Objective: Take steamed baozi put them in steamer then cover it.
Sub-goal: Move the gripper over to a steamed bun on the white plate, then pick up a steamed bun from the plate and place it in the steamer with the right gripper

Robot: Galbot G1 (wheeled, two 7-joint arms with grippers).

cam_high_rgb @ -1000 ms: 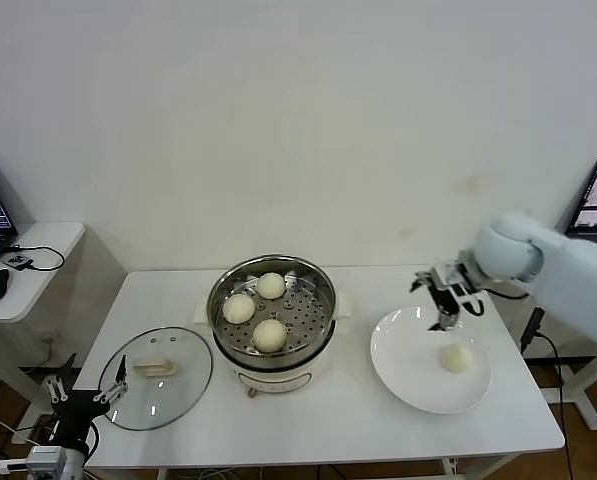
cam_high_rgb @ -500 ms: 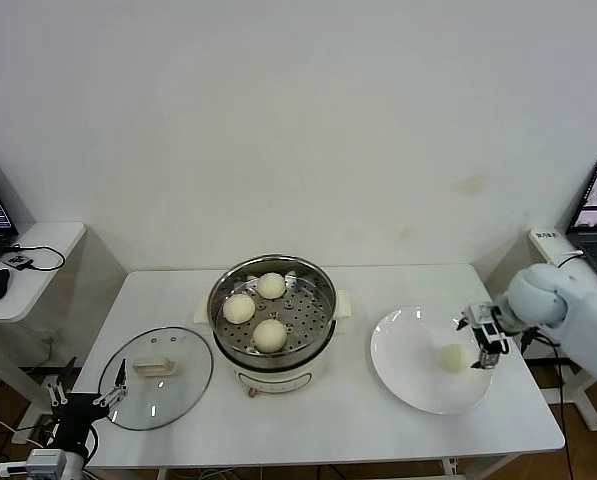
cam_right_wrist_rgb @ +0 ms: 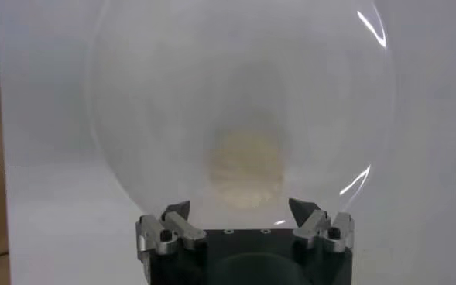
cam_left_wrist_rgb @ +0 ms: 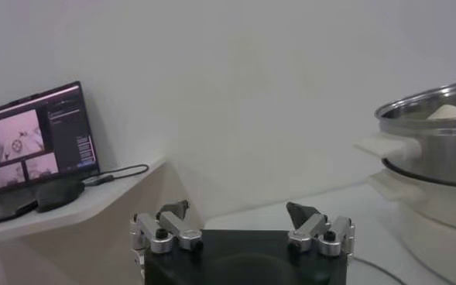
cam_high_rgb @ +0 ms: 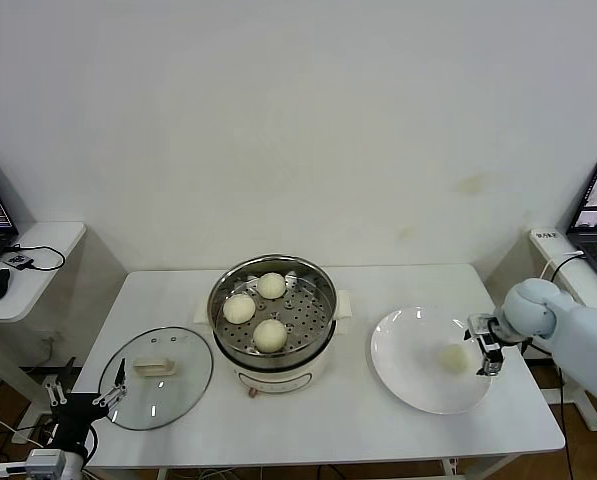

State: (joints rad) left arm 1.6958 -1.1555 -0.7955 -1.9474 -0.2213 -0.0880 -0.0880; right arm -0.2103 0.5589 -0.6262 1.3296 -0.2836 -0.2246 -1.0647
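The right gripper (cam_right_wrist_rgb: 241, 219) is seen open and empty, the last baozi (cam_right_wrist_rgb: 245, 164) just ahead of its fingers. Being soft and light, the baozi is best pinched gently across its middle.

Pale blue-white rounded right arm (cam_high_rgb: 568, 325), black end effector (cam_high_rgb: 488, 345) with silver finger links.

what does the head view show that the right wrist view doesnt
Only the head view shows the steamer holding three baozi, the glass cover lying on the table to its left, and the left gripper held up at the table's front-left corner. Both views show the right gripper with its jaws apart. Both share the white plate and the last baozi on it.
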